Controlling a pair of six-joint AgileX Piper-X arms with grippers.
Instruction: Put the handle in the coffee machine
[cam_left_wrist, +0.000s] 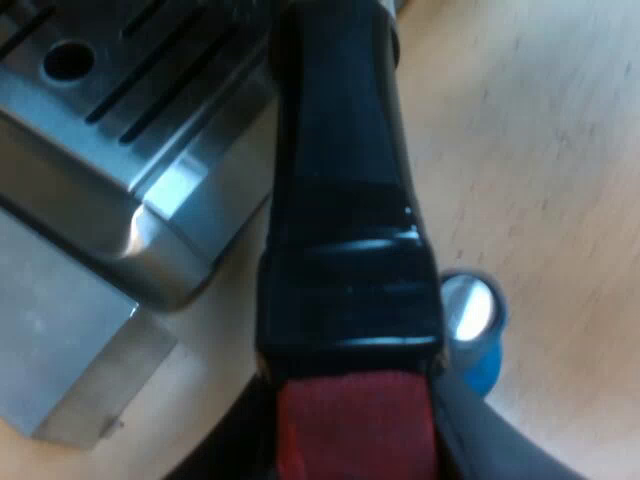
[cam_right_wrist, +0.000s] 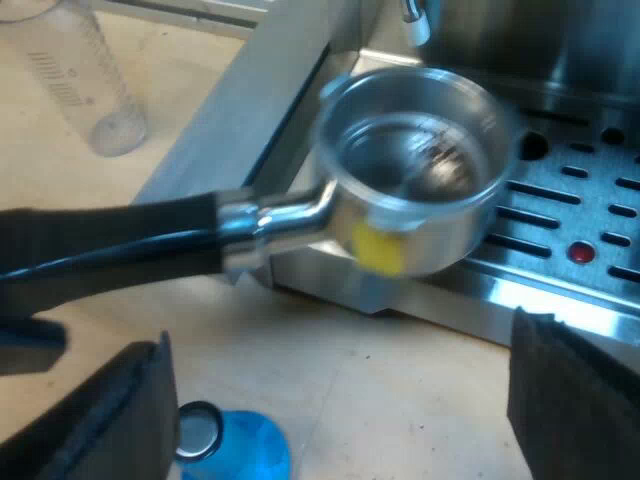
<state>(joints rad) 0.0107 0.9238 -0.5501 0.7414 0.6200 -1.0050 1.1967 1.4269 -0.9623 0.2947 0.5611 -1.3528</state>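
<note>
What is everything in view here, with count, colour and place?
metal holder: one, silver cup with dark handle ending in red, held at the machine's front corner.
espresso machine: one, steel, behind the holder.
tamper: one, blue, on the table near the machine.
measuring glass: one, clear, on the table beside the machine.
table: one, light wood.
left gripper: jaws shut on the holder's handle.
right gripper: black jaws open, empty, above the tamper.

Blue tamper (cam_left_wrist: 478, 330) half hidden behind holder handle (cam_left_wrist: 345, 200)
</note>
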